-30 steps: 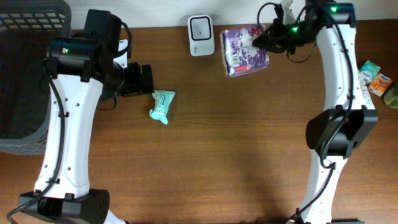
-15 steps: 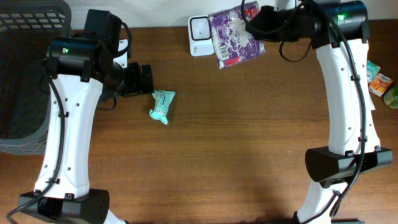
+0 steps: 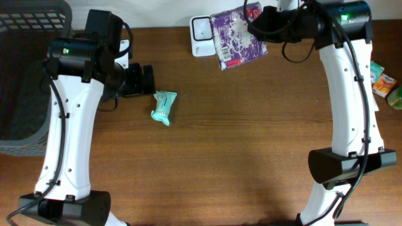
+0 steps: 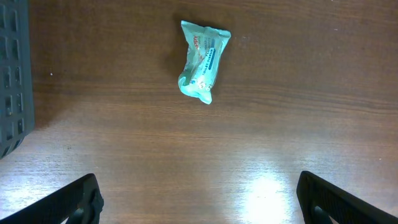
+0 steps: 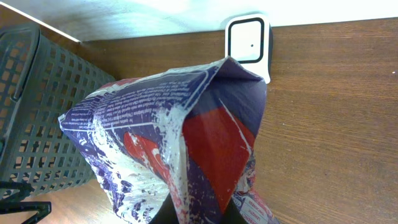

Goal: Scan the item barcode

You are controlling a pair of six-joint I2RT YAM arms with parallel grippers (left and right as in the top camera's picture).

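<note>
A purple, white and red printed bag (image 3: 237,36) hangs lifted off the table at the back, with my right gripper (image 3: 259,28) shut on its edge. In the right wrist view the bag (image 5: 168,143) fills the middle and hides most of that gripper (image 5: 196,213). The white scanner (image 3: 202,27) with a dark window stands just left of the bag; in the right wrist view the scanner (image 5: 247,41) shows past the bag's top. My left gripper (image 3: 149,80) stands open over bare wood, and in its own view the left gripper (image 4: 199,202) holds nothing.
A teal packet (image 3: 164,107) lies on the wood just right of the left gripper, seen as the packet (image 4: 202,60) in its wrist view. A dark mesh basket (image 3: 25,75) fills the left side. Small cartons (image 3: 380,78) sit at the right edge.
The right arm raised the bag off the table and carried it left, up against the scanner, and is still moving. The left arm has not moved.
</note>
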